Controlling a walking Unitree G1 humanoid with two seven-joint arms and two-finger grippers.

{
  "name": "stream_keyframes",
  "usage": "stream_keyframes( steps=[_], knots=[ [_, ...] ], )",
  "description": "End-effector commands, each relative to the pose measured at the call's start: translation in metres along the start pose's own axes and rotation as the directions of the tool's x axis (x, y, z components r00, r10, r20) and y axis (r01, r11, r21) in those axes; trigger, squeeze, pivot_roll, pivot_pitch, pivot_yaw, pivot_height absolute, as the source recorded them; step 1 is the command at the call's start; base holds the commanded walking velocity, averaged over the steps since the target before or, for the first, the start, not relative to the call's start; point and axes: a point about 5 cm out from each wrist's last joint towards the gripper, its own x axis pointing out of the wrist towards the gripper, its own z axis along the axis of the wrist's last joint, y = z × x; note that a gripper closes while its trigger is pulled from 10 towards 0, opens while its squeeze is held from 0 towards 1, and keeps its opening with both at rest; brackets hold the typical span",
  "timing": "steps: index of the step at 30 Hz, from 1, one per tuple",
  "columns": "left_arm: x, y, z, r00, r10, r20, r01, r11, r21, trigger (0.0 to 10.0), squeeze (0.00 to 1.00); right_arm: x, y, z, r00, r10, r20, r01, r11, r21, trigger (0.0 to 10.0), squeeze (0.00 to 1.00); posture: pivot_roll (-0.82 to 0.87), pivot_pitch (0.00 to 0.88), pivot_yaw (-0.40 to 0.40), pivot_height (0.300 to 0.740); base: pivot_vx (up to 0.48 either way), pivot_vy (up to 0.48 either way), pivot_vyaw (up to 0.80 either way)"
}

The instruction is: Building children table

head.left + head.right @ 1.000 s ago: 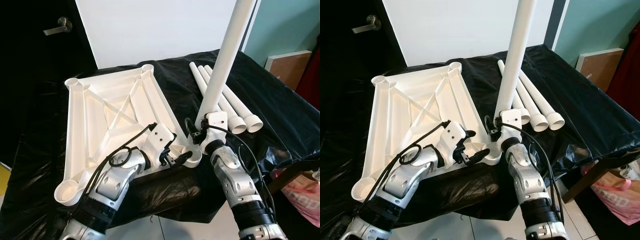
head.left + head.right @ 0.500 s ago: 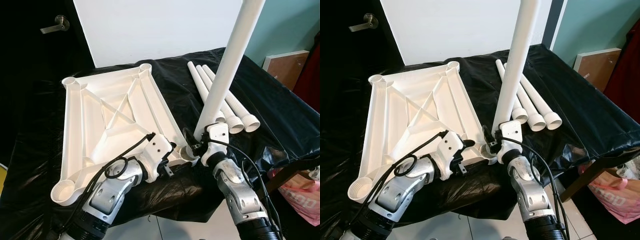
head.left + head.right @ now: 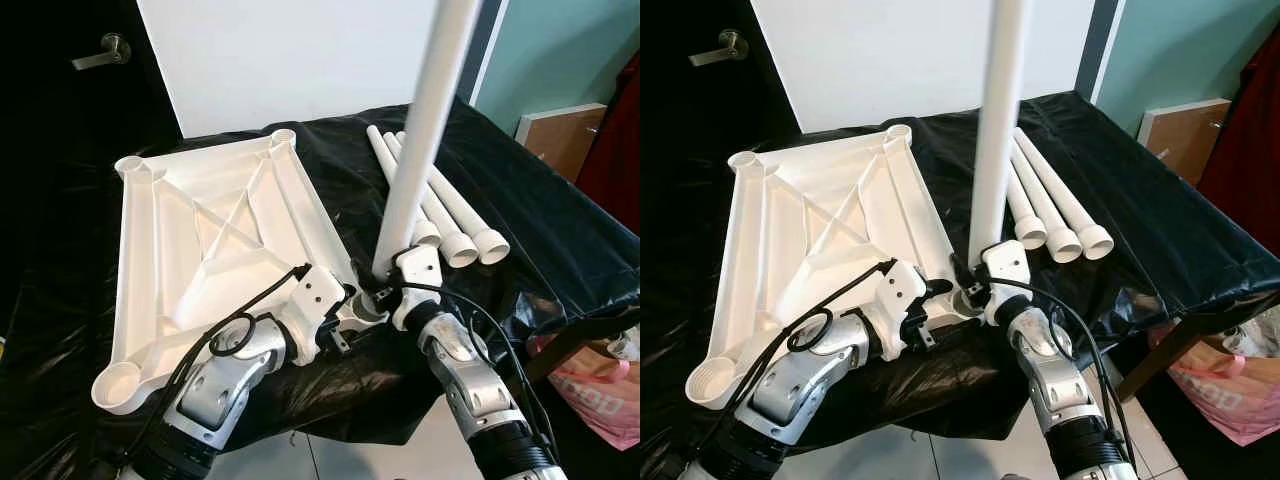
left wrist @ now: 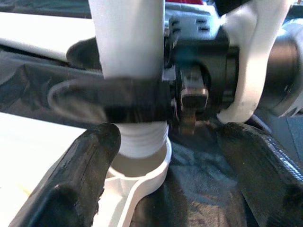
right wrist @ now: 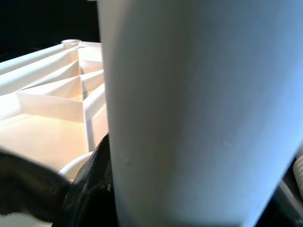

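A white table leg (image 3: pixel 425 130) stands nearly upright at centre frame, its threaded lower end at the socket (image 4: pixel 142 172) in the near right corner of the upturned white tabletop (image 3: pixel 210 245). The right claw (image 3: pixel 385 290) pinches the leg low down. The left claw (image 4: pixel 165 156), spread wide, straddles that corner socket. Three spare legs (image 3: pixel 445 205) lie side by side right of centre on the black-draped bench (image 3: pixel 560 220).
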Motion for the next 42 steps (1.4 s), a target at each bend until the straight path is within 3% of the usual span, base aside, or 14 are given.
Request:
stream_keyframes(
  steps=[1, 9, 19, 27, 42],
  knots=[
    [-0.004, -0.004, -0.002, 0.998, -0.060, -0.010, 0.060, 0.998, -0.020, 10.0, 0.00, -0.007, 0.008, -0.017, 0.996, 0.047, -0.077, -0.045, 0.999, 0.018, 10.0, 0.00, -0.13, 0.018, -0.012, 0.740, 0.000, 0.000, 0.00],
    [-0.011, -0.001, -0.006, 0.999, -0.034, -0.031, 0.033, 0.999, -0.031, 10.0, 0.00, -0.013, 0.019, -0.021, 0.990, 0.119, -0.073, -0.118, 0.993, 0.011, 10.0, 0.00, -0.13, 0.019, -0.014, 0.740, 0.000, 0.000, 0.00],
    [-0.012, 0.003, -0.005, 0.999, -0.012, -0.038, 0.011, 0.999, -0.038, 10.0, 0.00, -0.011, 0.016, -0.029, 0.992, 0.098, -0.083, -0.095, 0.995, 0.040, 10.0, 0.00, -0.13, 0.018, -0.014, 0.740, 0.000, 0.000, 0.00],
    [-0.011, 0.001, -0.004, 0.999, -0.013, -0.035, 0.012, 0.999, -0.040, 10.0, 0.00, -0.006, 0.005, -0.031, 0.995, 0.029, -0.092, -0.014, 0.986, 0.168, 10.0, 0.00, -0.13, 0.011, -0.015, 0.740, 0.000, 0.000, 0.00],
    [-0.009, 0.001, -0.002, 0.999, -0.016, -0.029, 0.015, 0.999, -0.036, 10.0, 0.00, -0.011, 0.006, -0.036, 0.994, 0.055, -0.095, -0.043, 0.991, 0.127, 10.0, 0.00, -0.13, 0.000, -0.010, 0.740, 0.000, 0.000, 0.00]
  ],
)
